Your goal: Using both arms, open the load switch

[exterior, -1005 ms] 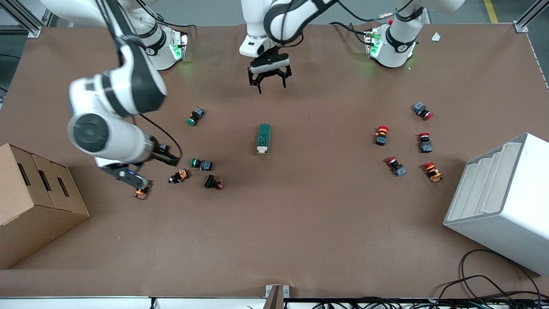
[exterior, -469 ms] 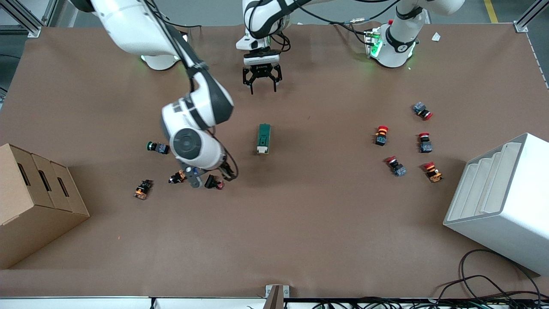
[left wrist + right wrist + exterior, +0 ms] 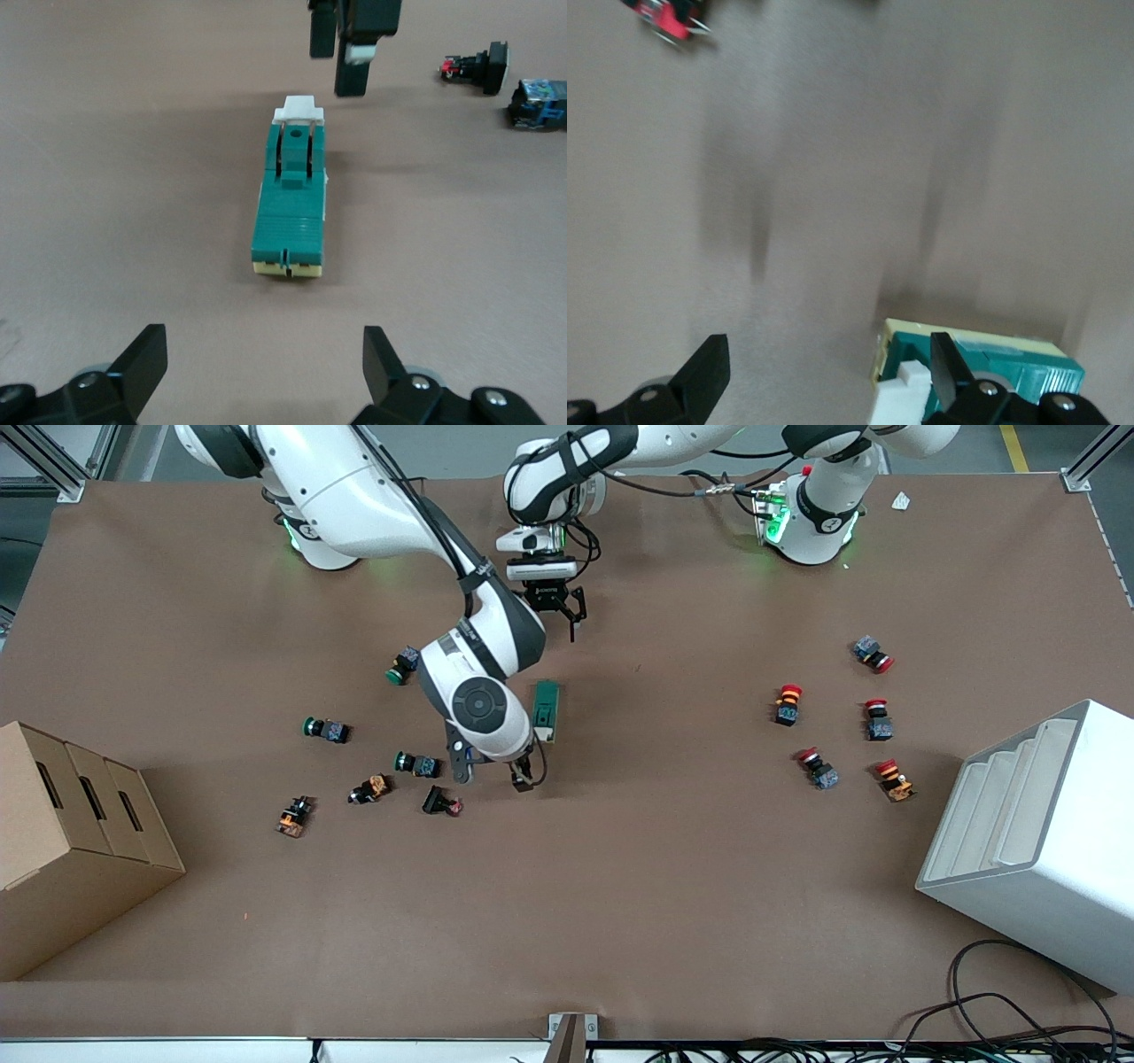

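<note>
Front view puts the load switch mid-desk, untouched — I'm in the approach. My right gripper hovers spread by its white-lever end; my left gripper, fingers released, lines up over the other end — next, both must close in

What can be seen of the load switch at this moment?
The load switch is a small dark green rectangular block, plastic by its look, lying flat on the brown table near the middle. It has a white lever piece at the end nearer the front camera and a cream-coloured face at the other end, with a raised green part on top. Nothing grips it: the right gripper hangs open by its white end, the left gripper open off its cream end.
</note>
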Tool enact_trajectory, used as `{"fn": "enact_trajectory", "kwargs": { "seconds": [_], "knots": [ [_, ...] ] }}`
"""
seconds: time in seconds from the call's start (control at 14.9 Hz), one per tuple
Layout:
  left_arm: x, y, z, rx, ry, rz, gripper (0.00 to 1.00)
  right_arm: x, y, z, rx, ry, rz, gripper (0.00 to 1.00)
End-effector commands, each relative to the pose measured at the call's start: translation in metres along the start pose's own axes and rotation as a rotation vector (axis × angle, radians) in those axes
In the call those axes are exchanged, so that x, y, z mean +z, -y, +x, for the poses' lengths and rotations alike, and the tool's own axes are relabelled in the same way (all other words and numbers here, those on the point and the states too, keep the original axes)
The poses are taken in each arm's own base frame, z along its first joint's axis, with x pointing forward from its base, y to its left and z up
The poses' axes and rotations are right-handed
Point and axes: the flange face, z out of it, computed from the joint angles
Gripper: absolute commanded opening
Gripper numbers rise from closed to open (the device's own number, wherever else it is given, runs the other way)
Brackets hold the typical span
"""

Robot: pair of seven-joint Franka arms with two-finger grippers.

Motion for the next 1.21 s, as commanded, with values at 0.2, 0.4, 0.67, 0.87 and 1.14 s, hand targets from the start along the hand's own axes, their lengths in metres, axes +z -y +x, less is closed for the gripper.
{"fn": "enact_trajectory", "kwargs": {
  "seconds": [0.2,0.4,0.67,0.87,1.14],
  "knots": [
    [0.028,0.000,-0.029,0.045,-0.130,-0.038,0.96,0.005,-0.019,-0.021,0.078,0.033,-0.099,1.00],
    [0.041,0.003,-0.032,0.074,-0.165,-0.059,0.95,0.012,-0.029,-0.020,0.063,-0.002,-0.176,1.00],
    [0.062,0.010,-0.043,0.088,-0.213,-0.092,0.97,0.014,-0.036,-0.021,0.054,-0.020,-0.222,1.00],
    [0.060,0.008,-0.054,0.046,-0.218,-0.106,0.98,0.014,-0.041,-0.028,0.046,-0.007,-0.236,1.00],
    [0.059,0.010,-0.072,0.035,-0.227,-0.103,0.99,0.006,-0.044,-0.032,0.034,-0.012,-0.266,1.00]
  ]
}}
